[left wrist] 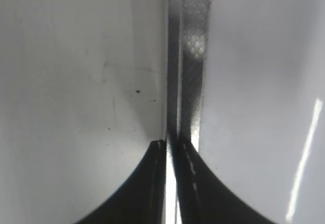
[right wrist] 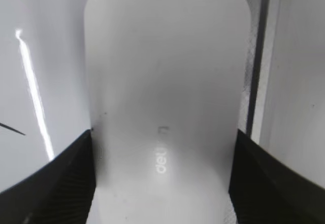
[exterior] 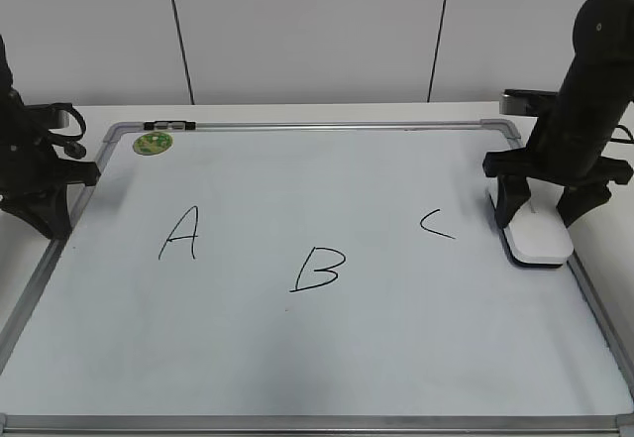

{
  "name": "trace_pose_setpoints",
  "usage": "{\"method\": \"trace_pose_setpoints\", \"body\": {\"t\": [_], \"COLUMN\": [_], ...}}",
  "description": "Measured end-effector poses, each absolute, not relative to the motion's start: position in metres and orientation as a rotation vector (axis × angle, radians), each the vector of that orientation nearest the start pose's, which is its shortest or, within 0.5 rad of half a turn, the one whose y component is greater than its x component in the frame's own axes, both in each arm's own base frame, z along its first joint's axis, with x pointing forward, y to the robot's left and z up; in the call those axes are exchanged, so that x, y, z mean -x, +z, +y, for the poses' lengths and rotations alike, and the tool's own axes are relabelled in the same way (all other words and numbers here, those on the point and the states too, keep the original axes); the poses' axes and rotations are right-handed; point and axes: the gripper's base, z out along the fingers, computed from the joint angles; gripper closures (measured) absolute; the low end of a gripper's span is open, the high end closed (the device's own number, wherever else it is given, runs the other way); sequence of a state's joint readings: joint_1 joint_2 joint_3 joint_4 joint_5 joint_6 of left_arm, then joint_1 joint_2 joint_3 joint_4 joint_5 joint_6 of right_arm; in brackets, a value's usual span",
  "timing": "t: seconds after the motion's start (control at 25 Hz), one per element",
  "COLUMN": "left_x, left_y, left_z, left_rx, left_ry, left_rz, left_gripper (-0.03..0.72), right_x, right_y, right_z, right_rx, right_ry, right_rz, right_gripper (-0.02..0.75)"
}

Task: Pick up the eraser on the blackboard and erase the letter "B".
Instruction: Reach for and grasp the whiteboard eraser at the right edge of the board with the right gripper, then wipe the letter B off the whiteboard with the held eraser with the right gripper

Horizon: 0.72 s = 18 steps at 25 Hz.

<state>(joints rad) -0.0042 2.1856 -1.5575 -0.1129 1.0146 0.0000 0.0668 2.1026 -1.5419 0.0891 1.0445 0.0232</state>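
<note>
The white rounded-rectangular plastic eraser (exterior: 537, 238) with its dark felt underside sits flat on the far-right part of the board, just inside the right frame rail, and the right gripper (exterior: 544, 202) is right down over it. In the right wrist view the eraser (right wrist: 165, 97) fills the frame, faint grey lettering on its top, with a black finger (right wrist: 66, 176) against its left flank and the other against its right. The jaws look closed against the sides of the block, though how firm the hold is I cannot judge. The felt still looks to be resting on the board.

Out to the left, the black handwritten capital "B" (exterior: 319, 269) with its long bottom stroke stands whole and unsmudged, near the middle of the large white dry-erase blackboard (exterior: 327, 358) with the grey metal frame. So nothing is wiped yet. By my reading the pick-up is underway, and the lift, the carry left and the rubbing are all still to come.

Between eraser and target sits the black "C" (exterior: 436, 224), just left of the eraser, so the carry wants to stay clear of it. The black "A" (exterior: 180, 234) lies further left, and a small round green magnet (exterior: 153, 143) sits at the far-left corner.

The left gripper (left wrist: 167, 145) is parked at the left frame rail, fingers pressed together, holding nothing.
</note>
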Motion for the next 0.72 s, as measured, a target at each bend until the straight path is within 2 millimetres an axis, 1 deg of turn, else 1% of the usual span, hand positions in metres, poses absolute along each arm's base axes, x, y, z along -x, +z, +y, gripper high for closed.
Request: {"method": "trace_pose_setpoints", "body": {"t": [0.16, 0.24, 0.32, 0.36, 0.48, 0.56, 0.6, 0.68, 0.72], "left_x": [-0.422, -0.422, -0.422, -0.422, -0.422, -0.422, -0.422, -0.422, -0.422], "left_y": [0.131, 0.131, 0.131, 0.131, 0.131, 0.131, 0.131, 0.131, 0.131], "left_z": [-0.009, -0.009, -0.009, -0.009, -0.009, -0.009, -0.01, -0.01, -0.01], "left_rx": [0.097, 0.097, 0.099, 0.099, 0.101, 0.102, 0.103, 0.103, 0.103], "left_ry": [-0.158, -0.159, -0.162, -0.162, -0.165, -0.166, -0.168, -0.168, -0.168], "left_rz": [3.121, 3.121, 3.121, 3.121, 3.12, 3.12, 3.12, 3.12, 3.12], "left_gripper": [0.65, 0.65, 0.65, 0.649, 0.649, 0.65, 0.649, 0.649, 0.649], "right_x": [-0.416, -0.418, -0.421, -0.422, -0.421, -0.415, -0.413, -0.405, -0.402], "right_y": [0.174, 0.186, 0.195, 0.198, 0.203, 0.205, 0.205, 0.205, 0.205], "right_z": [0.038, 0.044, 0.055, 0.061, 0.085, 0.111, 0.119, 0.143, 0.152], "right_rx": [-0.01, 0.01, 0.088, 0.124, 0.243, 0.352, 0.385, 0.478, 0.518], "right_ry": [0.176, 0.275, 0.397, 0.43, 0.424, 0.41, 0.405, 0.408, 0.399], "right_rz": [3.119, 3.122, 3.088, 3.07, 3.051, 3.048, 3.047, 3.041, 3.039], "right_gripper": [0.209, 0.209, 0.209, 0.21, 0.21, 0.21, 0.21, 0.21, 0.21]}}
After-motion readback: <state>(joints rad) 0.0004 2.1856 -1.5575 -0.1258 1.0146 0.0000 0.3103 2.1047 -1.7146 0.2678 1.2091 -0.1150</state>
